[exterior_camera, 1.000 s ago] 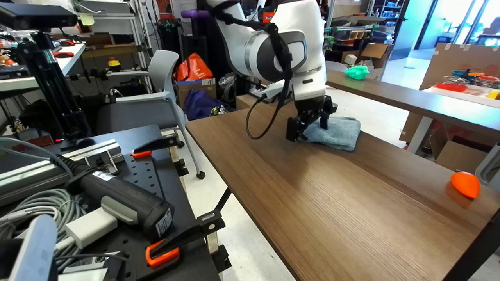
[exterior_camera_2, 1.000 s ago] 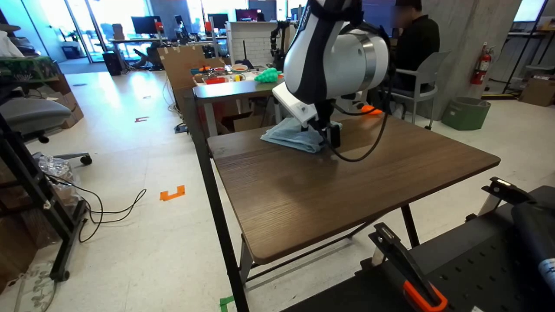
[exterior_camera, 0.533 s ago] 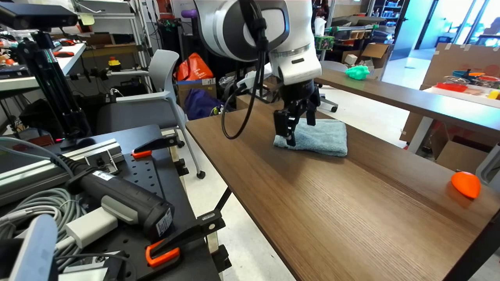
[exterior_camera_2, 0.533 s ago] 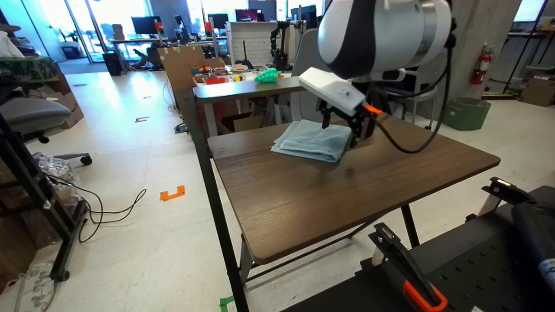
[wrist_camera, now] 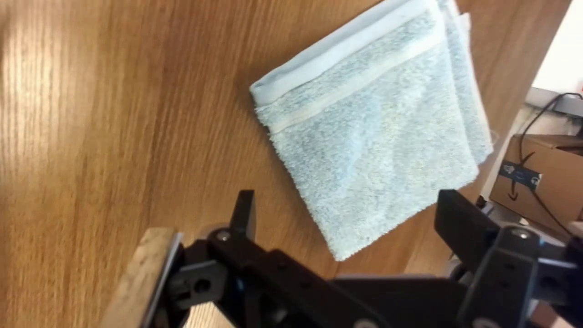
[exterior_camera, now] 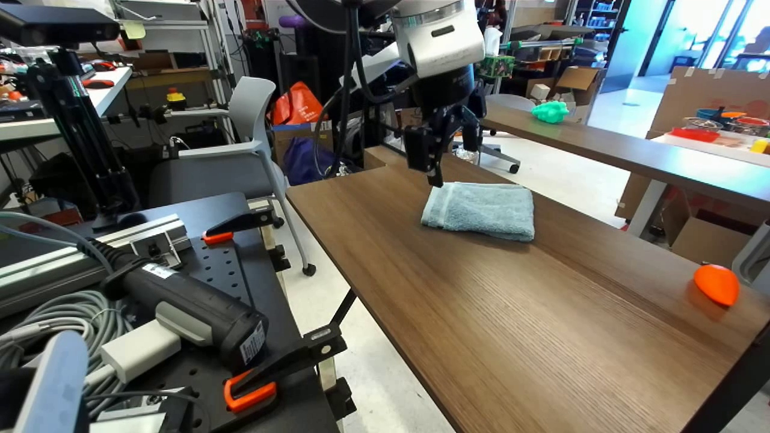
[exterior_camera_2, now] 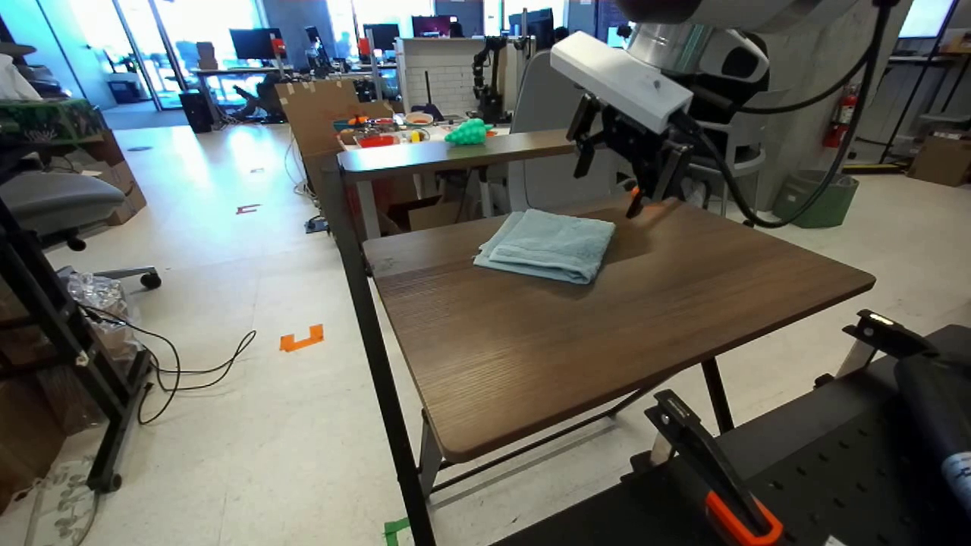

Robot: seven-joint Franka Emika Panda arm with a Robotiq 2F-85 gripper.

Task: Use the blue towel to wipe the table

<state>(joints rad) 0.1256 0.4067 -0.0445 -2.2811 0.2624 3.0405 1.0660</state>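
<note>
on the cardboard box [wrist_camera: 562, 175] in the wrist view, a dark strip [wrist_camera: 519, 175] carries pale marks too blurred to read. a white label [exterior_camera: 252, 343] on a black tool [exterior_camera: 183, 294] has markings too small to read. the claw [wrist_camera: 347, 200] hangs above the table [exterior_camera_2: 485, 356], spread wide and gripping nothing. the folded blue towel [wrist_camera: 373, 136] lies on the table, untouched.

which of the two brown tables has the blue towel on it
The nearer brown table, under the open gripper, with the blue towel and orange object on it. The other brown table, beyond it in both exterior views, bears the green lumpy object instead.
</note>
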